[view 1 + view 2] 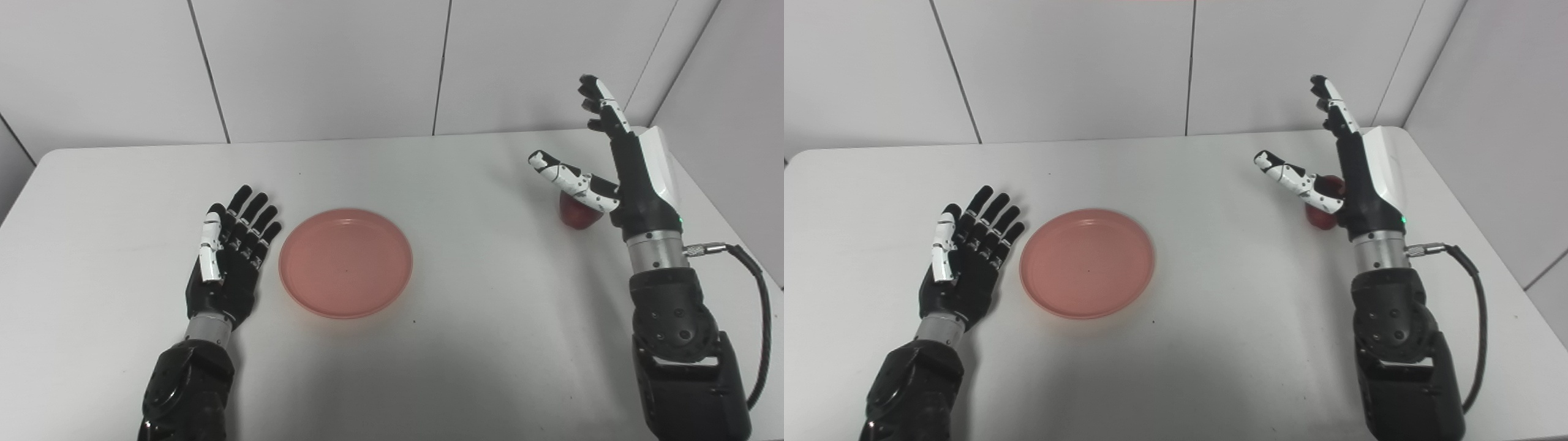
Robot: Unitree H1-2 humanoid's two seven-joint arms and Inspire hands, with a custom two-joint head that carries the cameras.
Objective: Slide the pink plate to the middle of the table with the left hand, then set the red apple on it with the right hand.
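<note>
Right hand (618,177) raised over the table's (465,343) 2 o'clock corner, fingers spread and pointing up, thumb stretched toward 9 o'clock, holding nothing. The apple (577,213) sits on the table just behind the thumb, partly hidden by it; whether they touch cannot be told. Left hand (229,257) lies flat, fingers spread, just beside the plate (346,262) at its 9 o'clock; contact at the rim cannot be told. The plate rests near mid-table, slightly toward 9 o'clock. Likely risks: the round apple may roll toward the near table edge if the thumb nudges it before the fingers close; a grip from above and behind may slip; a drop onto the shallow plate may let it roll off.
</note>
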